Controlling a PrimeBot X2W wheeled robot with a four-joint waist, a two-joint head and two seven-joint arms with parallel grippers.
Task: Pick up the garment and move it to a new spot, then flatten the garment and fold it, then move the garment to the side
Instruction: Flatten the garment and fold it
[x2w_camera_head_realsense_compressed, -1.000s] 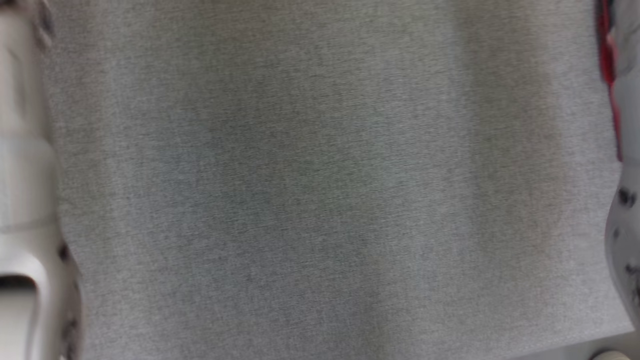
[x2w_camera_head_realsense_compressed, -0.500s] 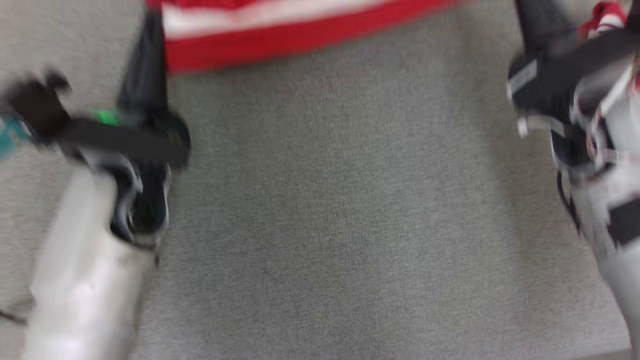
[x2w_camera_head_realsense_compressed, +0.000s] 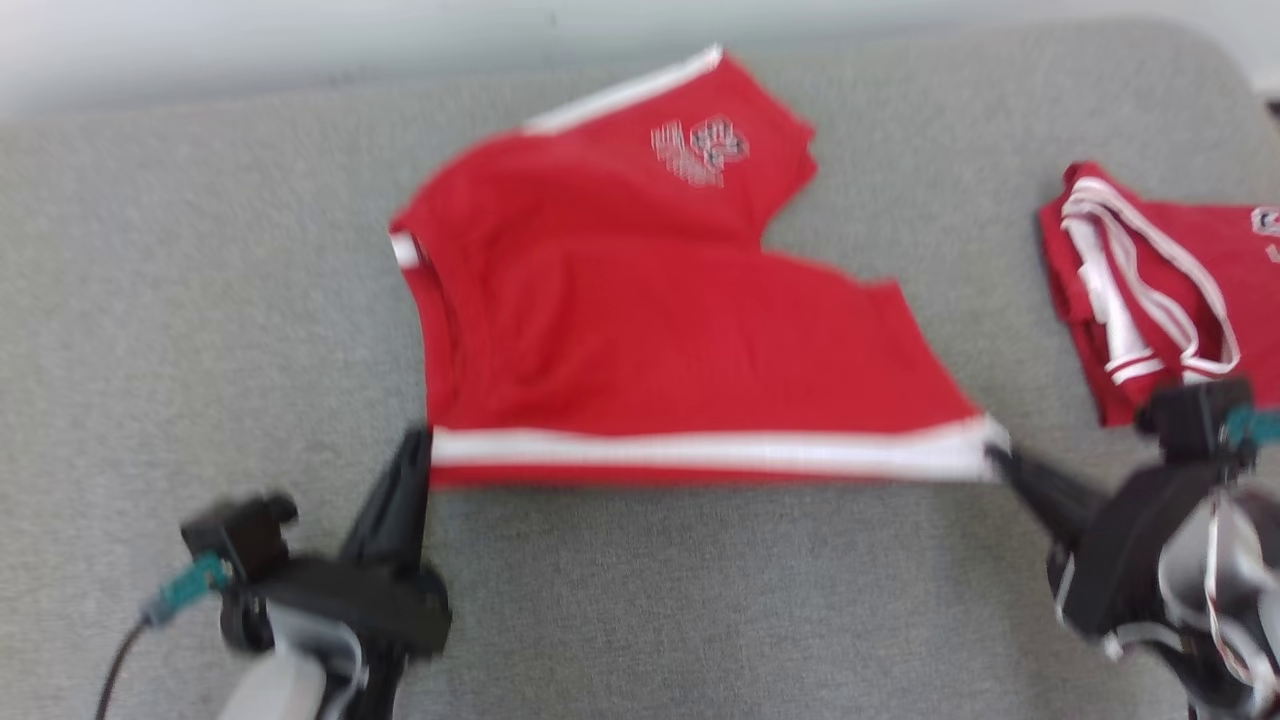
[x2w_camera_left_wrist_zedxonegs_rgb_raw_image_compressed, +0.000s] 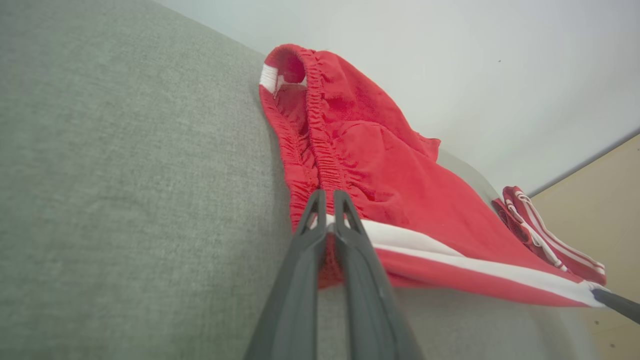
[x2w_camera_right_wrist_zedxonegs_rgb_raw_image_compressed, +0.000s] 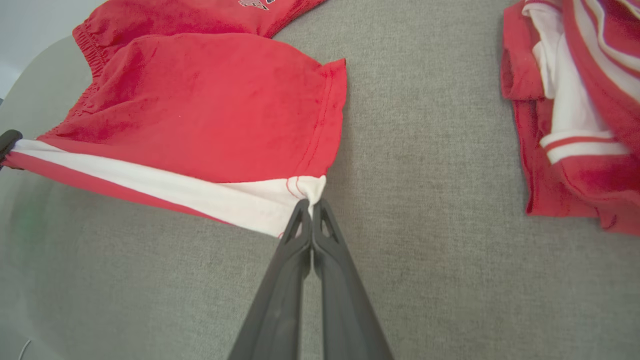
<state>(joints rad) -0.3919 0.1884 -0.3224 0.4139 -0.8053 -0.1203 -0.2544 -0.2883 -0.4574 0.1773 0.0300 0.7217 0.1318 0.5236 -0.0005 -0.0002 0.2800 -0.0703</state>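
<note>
We cannot read the emblem (x2w_camera_head_realsense_compressed: 700, 150) on the red shorts (x2w_camera_head_realsense_compressed: 640, 330): the head view smears it, and the right wrist view cuts it at the top edge. The second red garment (x2w_camera_head_realsense_compressed: 1150, 290) runs off the right edge, so we cannot tell its kind. The left gripper (x2w_camera_head_realsense_compressed: 418, 445) hides the waistband corner it pinches, and its arm leaves the bottom edge. The right gripper (x2w_camera_head_realsense_compressed: 1000, 458) is blurred behind its fingers and cut by the lower right corner.

We find bare bench (x2w_camera_head_realsense_compressed: 700, 600) near us and leftward; shorts (x2w_camera_head_realsense_compressed: 650, 330) fill the middle, a folded pile (x2w_camera_head_realsense_compressed: 1150, 290) the right.
</note>
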